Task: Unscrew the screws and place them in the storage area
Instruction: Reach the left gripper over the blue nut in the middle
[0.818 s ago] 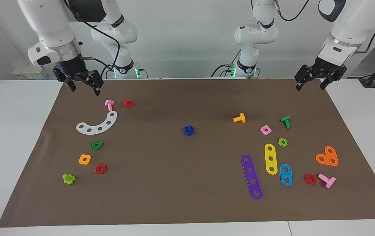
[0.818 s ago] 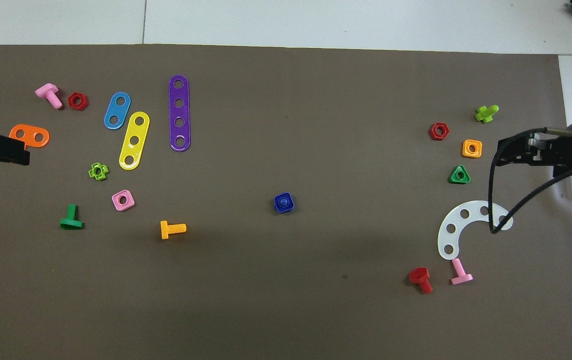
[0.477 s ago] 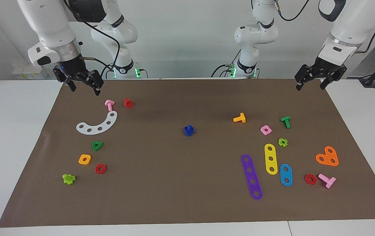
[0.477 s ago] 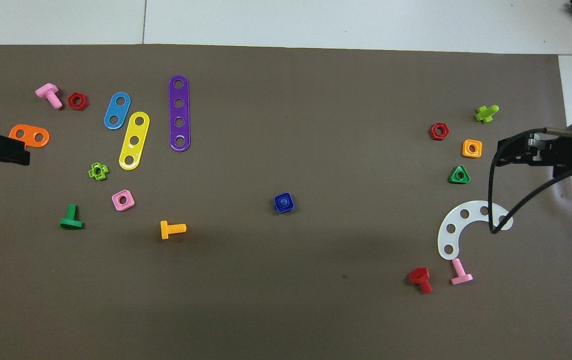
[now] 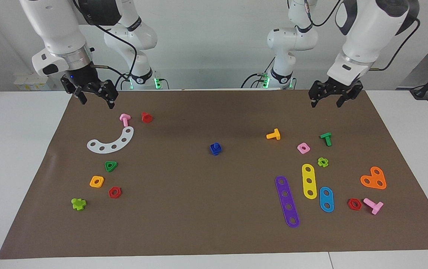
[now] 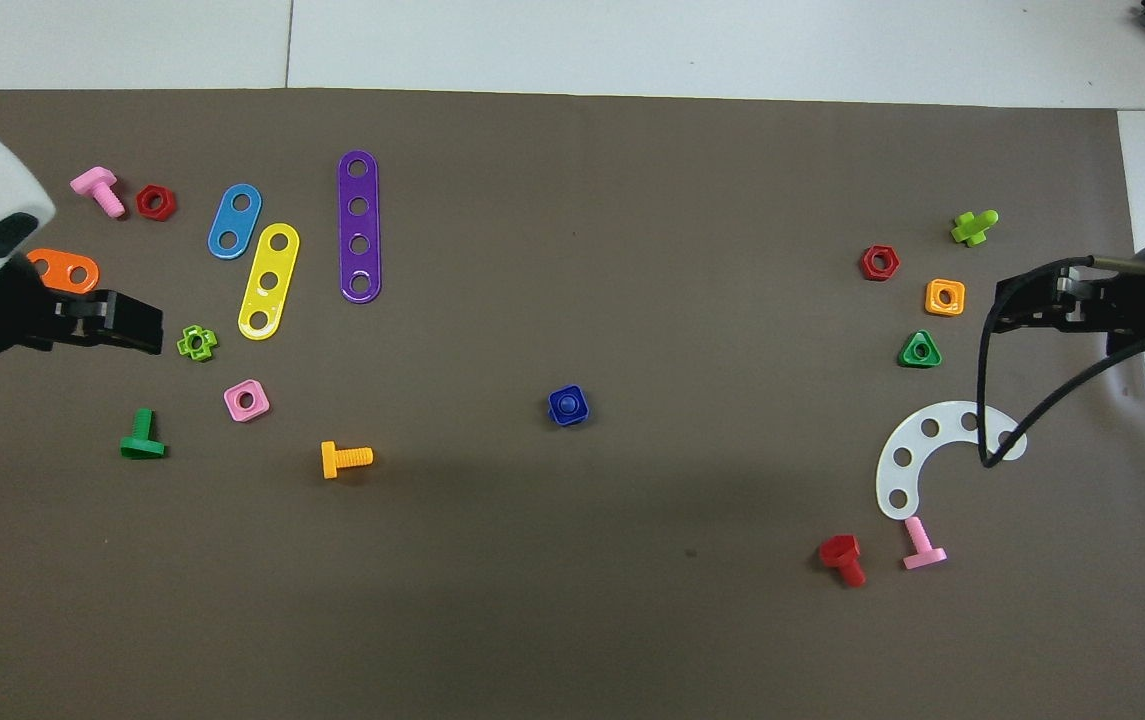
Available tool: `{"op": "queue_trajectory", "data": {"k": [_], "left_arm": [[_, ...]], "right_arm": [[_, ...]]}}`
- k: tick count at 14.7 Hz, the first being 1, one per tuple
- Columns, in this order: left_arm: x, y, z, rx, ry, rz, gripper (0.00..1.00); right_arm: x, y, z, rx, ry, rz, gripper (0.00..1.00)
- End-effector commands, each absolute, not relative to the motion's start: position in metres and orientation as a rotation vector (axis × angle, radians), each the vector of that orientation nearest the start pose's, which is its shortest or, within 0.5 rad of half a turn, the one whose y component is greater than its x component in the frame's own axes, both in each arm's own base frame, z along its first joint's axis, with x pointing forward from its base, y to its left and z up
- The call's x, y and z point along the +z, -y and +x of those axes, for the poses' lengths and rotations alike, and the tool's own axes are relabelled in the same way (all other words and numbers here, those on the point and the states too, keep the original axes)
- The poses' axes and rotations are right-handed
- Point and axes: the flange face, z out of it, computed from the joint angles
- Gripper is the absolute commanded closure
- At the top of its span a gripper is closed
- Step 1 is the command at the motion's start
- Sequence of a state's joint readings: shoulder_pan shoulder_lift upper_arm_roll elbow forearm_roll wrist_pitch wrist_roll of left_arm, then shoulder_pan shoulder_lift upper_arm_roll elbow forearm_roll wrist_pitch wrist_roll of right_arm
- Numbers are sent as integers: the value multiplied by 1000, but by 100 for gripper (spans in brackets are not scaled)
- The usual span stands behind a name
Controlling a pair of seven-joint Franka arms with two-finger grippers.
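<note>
A white table (image 5: 19,157) carries a brown paper mat (image 5: 214,209) reaching almost to its edges. At the mat's middle sits the blue bolt in its nut (image 5: 215,148). Toward the right arm's end lie a white curved strip (image 5: 111,142), pink bolt (image 5: 125,119) and red bolt (image 5: 146,117); toward the left arm's end, purple (image 5: 287,201), yellow (image 5: 309,181) and blue strips (image 5: 326,199), an orange plate (image 5: 373,178)
</note>
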State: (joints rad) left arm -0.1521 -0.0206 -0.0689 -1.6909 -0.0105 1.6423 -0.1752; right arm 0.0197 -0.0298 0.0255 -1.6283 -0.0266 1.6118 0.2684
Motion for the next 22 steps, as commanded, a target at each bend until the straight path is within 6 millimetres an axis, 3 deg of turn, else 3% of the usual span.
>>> {"op": "queue_trajectory", "data": {"k": [1, 5, 8, 11, 14, 16, 22], "left_arm": [[544, 184, 524, 18, 66, -3162, 8], [483, 277, 519, -21, 225, -3176, 10], [454, 322, 506, -110, 329, -3215, 10], [417, 361, 506, -140, 450, -3234, 10], [383, 391, 503, -147, 496, -3245, 10], [348, 415, 498, -130, 510, -3243, 11], [316, 433, 484, -98, 451, -3231, 16]], "right_arm": [[618, -21, 541, -10, -364, -3130, 0], [618, -22, 540, -7, -359, -3131, 0], [618, -22, 540, -7, -357, -3131, 0], [618, -22, 540, -7, -357, -3131, 0], [618, -21, 540, -7, -359, -3131, 0], [618, -21, 541, -10, -359, -3131, 0], [618, -22, 541, -12, -359, -3131, 0]]}}
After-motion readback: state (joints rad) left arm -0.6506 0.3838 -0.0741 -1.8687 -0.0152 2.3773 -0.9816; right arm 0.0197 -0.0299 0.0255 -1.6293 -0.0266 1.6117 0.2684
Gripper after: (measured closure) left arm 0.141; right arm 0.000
